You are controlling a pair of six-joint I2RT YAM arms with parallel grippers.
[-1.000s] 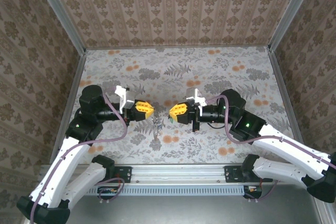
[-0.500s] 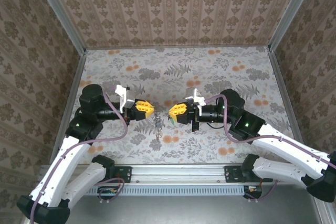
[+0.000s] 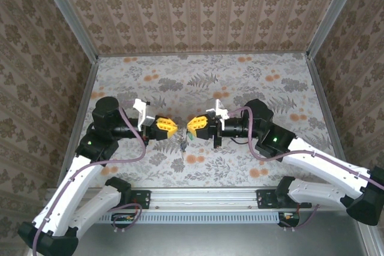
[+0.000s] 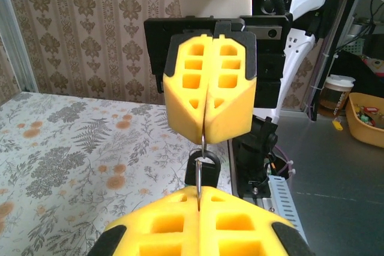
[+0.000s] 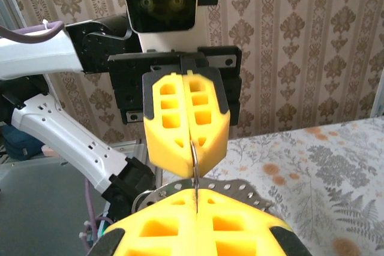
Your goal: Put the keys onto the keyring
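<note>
The left gripper point(image 3: 170, 128) presses its yellow fingers together on the keyring point(image 4: 203, 144); the right gripper point(image 3: 193, 125), tip to tip opposite, pinches a separate piece across a small gap; the keys point(image 3: 180, 142) hang just below the tips, over the floral table point(image 3: 252, 82).

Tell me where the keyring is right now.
The keyring, edge-on in both wrist views, is pinched by the left end effector, across a small gap from the right end effector, above the middle of the table, a dark key dangling beneath.
</note>
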